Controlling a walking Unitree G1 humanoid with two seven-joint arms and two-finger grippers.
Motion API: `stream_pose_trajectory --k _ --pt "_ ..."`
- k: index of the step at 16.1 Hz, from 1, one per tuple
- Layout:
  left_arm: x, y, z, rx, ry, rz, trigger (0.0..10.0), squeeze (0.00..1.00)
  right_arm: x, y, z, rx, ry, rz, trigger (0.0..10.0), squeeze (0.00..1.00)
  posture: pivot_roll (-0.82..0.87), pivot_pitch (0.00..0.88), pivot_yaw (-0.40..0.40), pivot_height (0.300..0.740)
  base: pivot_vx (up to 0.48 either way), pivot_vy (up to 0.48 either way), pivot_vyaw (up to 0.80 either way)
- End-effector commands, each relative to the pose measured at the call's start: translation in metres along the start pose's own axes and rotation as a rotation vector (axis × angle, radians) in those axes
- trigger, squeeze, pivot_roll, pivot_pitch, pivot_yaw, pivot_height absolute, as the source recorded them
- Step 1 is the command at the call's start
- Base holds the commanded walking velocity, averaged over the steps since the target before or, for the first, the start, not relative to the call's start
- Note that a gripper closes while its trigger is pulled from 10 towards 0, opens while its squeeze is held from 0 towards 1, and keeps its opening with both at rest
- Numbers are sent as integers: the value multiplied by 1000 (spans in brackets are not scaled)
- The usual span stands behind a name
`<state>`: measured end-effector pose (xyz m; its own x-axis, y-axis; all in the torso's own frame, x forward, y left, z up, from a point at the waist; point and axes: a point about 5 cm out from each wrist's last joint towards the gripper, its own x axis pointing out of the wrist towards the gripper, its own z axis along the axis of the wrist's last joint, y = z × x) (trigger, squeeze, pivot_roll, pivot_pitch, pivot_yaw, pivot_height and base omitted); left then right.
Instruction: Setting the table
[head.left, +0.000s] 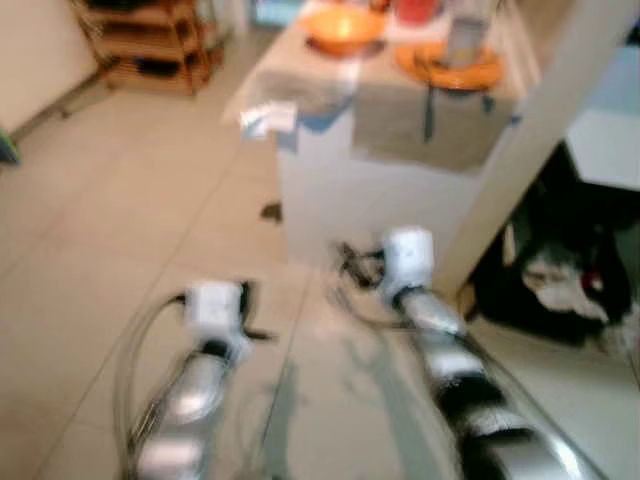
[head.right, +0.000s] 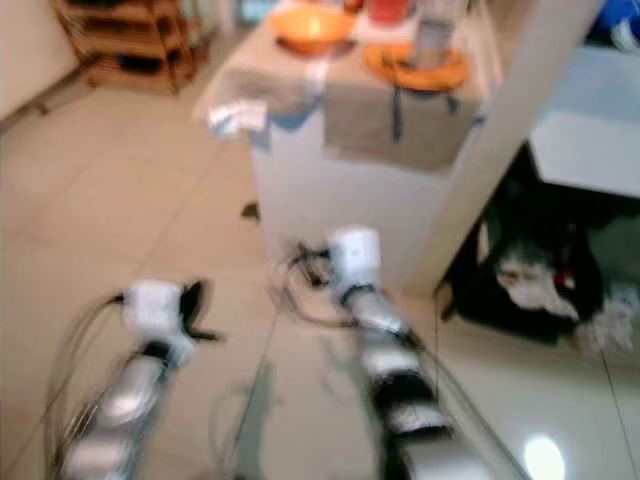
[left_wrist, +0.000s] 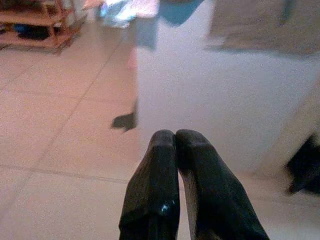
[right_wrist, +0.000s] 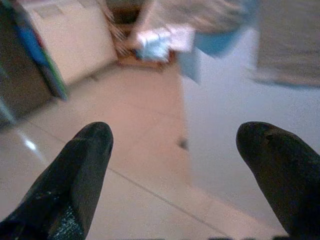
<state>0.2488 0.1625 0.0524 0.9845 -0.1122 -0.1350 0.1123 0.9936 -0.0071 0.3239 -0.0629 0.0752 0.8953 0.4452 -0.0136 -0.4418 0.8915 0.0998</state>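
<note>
A table (head.left: 380, 195) draped in white stands ahead across the tiled floor; the picture is blurred. On it are an orange bowl (head.left: 342, 28), an orange plate (head.left: 450, 68) with a grey cup (head.left: 465, 40) on it, and a dark utensil (head.left: 430, 110) lying over a beige placemat (head.left: 400, 125). My left gripper (left_wrist: 175, 137) is shut with nothing in it, held low short of the table's near side. My right gripper (right_wrist: 175, 137) is open and empty, pointing at the table's side and floor. Both arms reach forward, left gripper (head.left: 245, 310) and right gripper (head.left: 355, 265).
A wooden shelf (head.left: 150, 45) stands at the far left wall. A pale slanted post (head.left: 530, 140) runs beside the table's right end, with dark bags and clutter (head.left: 560, 285) behind it. A small dark object (head.left: 270, 211) lies on the floor by the table. White paper (head.left: 268, 118) hangs at the table's corner.
</note>
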Motion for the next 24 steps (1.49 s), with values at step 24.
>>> stream_pose_trajectory --k 24 --pt "18 -2 108 12 -315 -38 10000 0 17 83 178 -424 -493 615 10000 0 -46 59 0 740 432 0 -100"
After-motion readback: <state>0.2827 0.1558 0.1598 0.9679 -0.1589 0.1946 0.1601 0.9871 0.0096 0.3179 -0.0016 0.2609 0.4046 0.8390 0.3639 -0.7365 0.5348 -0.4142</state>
